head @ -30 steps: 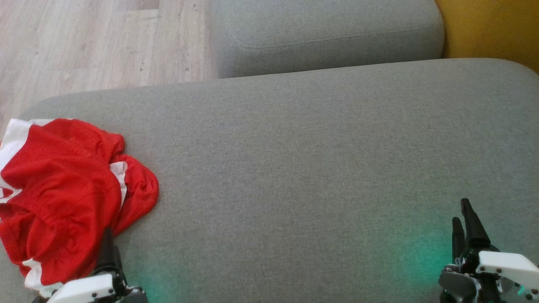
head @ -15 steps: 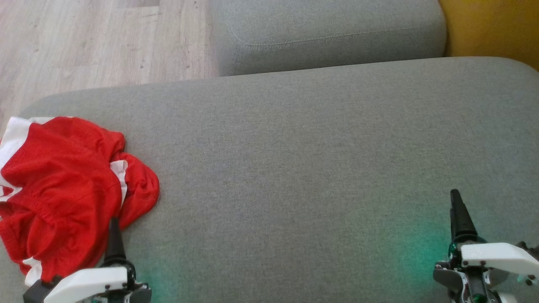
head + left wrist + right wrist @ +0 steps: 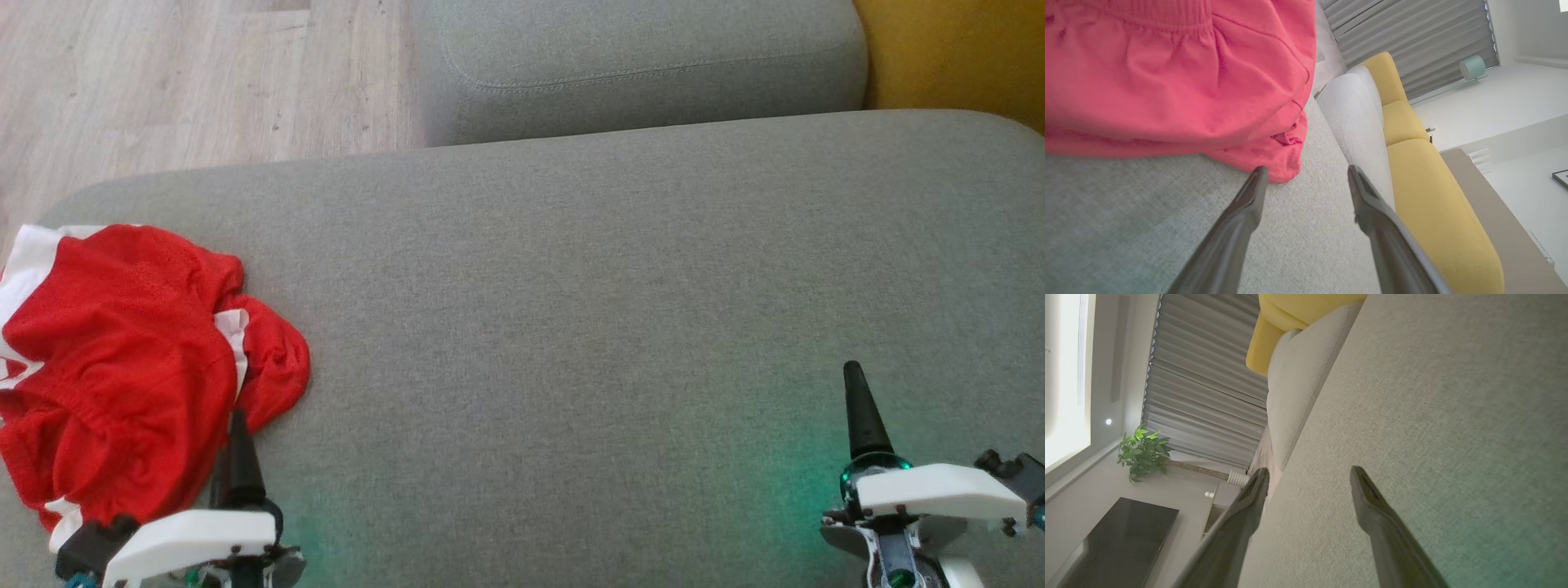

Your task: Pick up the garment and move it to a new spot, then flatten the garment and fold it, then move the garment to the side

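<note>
garment [image 3: 122, 359] of red mesh lies crumpled, likely light and limp. its nearest bunched edge suits the left gripper [image 3: 1307, 171], jaws wide.

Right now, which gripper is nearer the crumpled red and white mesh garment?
Left. The left gripper is at the near edge of the red and white mesh garment; the right gripper is far off across the grey fabric cushion.

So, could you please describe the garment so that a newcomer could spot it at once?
Start at the wide grey fabric sofa seat and go to its left end, beside the pale wooden floor. The crumpled red mesh garment with white trim lies heaped there, bright red against plain grey upholstery.
</note>
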{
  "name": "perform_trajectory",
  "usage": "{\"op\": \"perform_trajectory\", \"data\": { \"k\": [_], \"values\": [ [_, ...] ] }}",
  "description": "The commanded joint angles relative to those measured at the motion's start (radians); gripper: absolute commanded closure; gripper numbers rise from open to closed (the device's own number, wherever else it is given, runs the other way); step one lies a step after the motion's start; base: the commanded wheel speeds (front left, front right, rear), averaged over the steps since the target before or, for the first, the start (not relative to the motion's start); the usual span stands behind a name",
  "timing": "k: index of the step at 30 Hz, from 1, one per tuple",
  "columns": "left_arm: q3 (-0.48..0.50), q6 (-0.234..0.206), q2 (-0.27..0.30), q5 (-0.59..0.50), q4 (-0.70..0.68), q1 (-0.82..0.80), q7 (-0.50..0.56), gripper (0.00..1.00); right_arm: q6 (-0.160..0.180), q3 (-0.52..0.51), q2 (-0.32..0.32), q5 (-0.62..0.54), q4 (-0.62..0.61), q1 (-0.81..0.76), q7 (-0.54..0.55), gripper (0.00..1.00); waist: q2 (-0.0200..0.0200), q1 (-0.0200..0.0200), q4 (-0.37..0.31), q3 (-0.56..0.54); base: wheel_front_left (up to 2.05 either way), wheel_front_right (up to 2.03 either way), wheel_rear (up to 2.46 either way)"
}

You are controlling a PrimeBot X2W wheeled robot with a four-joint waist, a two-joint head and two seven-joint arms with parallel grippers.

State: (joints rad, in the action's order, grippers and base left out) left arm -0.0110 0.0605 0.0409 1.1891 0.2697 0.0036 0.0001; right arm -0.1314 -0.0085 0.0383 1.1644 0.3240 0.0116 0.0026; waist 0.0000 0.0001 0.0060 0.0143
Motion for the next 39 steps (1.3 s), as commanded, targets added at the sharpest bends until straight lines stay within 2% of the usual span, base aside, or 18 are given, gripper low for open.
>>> {"op": "perform_trajectory", "data": {
  "k": [1, 39],
  "values": [
    [0.000, -0.007, 0.005, -0.037, -0.042, -0.053, -0.013, 0.00, 0.000, 0.015, 0.006, -0.036, -0.038, 0.058, -0.014, 0.00, 0.0000, -0.0001, 0.000, 0.001, 0.00, 0.00, 0.00],
    [-0.096, -0.069, 0.007, -0.479, -0.052, -0.071, -0.128, 0.00, 0.000, 0.138, 0.009, -0.508, -0.052, 0.085, -0.129, 0.00, 0.0000, -0.0001, 0.008, -0.003, 0.00, 0.00, 0.00]
  ]
}}
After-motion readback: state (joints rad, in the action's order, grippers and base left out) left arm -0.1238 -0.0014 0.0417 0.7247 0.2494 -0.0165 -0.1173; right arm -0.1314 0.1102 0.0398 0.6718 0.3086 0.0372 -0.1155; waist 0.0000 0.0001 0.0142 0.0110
